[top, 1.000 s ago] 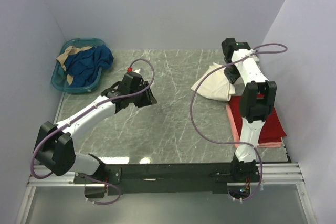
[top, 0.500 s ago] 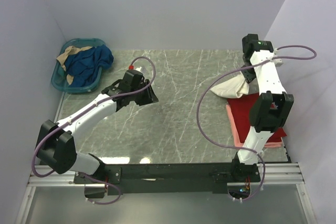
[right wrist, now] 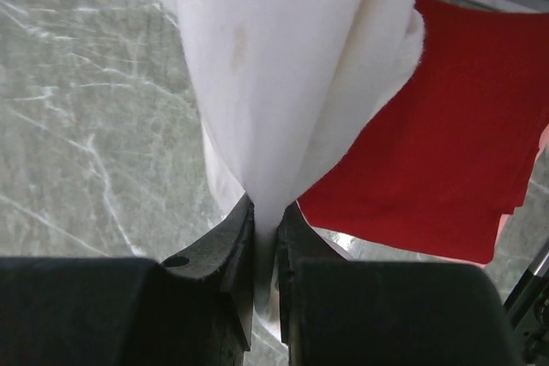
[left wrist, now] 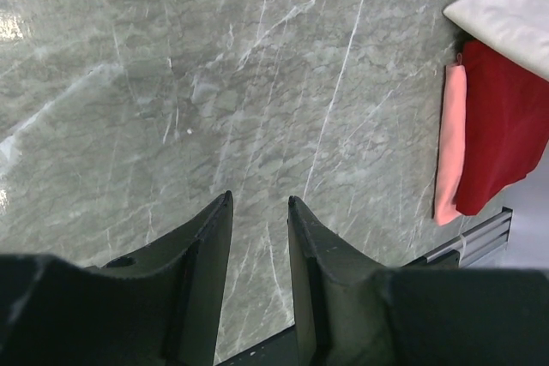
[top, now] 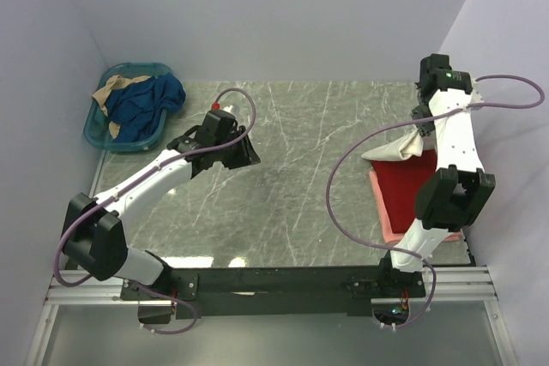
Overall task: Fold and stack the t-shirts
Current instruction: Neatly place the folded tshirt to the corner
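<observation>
My right gripper [right wrist: 265, 205] is shut on the folded cream-white t-shirt [right wrist: 283, 66] and holds it above the back edge of the red t-shirt [right wrist: 429, 152]. From above, the cream-white t-shirt [top: 396, 144] hangs under the right gripper [top: 423, 117] over the red t-shirt [top: 410, 188], which lies folded on the pink t-shirt [top: 383, 212] at the table's right side. My left gripper [left wrist: 259, 203] is open and empty above the bare marble at the left centre [top: 243, 152]. The left wrist view also shows the cream-white t-shirt [left wrist: 510, 10], red t-shirt [left wrist: 502, 139] and pink t-shirt [left wrist: 448, 147].
A teal plastic basket [top: 101, 126] with blue and tan cloth stands at the back left corner. Grey walls close in on three sides. A black rail [top: 283, 280] runs along the table's near edge.
My right gripper has carried the cream-white t-shirt to the right, from the table's back centre-right to above the red one. My left gripper has shifted slightly back.
</observation>
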Available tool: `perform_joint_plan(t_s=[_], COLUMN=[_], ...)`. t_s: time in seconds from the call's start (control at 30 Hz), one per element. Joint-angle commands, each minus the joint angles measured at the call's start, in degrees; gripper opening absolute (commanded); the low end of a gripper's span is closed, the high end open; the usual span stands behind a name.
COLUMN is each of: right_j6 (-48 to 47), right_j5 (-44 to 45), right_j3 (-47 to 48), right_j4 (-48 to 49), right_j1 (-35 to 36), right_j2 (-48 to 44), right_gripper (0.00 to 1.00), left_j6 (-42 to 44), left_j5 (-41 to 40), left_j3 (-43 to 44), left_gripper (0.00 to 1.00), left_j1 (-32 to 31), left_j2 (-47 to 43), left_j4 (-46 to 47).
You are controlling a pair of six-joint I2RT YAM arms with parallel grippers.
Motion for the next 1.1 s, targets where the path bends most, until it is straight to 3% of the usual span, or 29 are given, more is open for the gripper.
perform_joint_plan(t_s=[0.0, 0.67, 1.0, 1.07], right_j6=[-2.8, -6.3, -5.6, -4.0], right_j5=[1.0, 0.2, -1.1, 0.0], right_j3=[2.4, 0.7, -12.7, -16.5], right_j4=[1.8, 2.5, 3.6, 3.5], right_j1=[-0.9, -3.4, -4.7, -4.8], right_j2=[-4.5, -11.0, -19.5, -23.4], right_gripper=[0.00, 0.00, 0.00, 0.12], left_j6=[1.2, 1.2, 1.6, 1.7], left_j5=[-0.1, 0.0, 0.6, 1.1], left_j3=[3.1, 4.5, 4.3, 4.1], left_gripper=[0.38, 0.38, 0.38, 0.38], left_j1=[0.2, 0.1, -0.1, -0.3], left_j2=[0.5, 1.5, 1.1, 1.2], left_j4=[-0.5, -0.8, -0.3, 0.2])
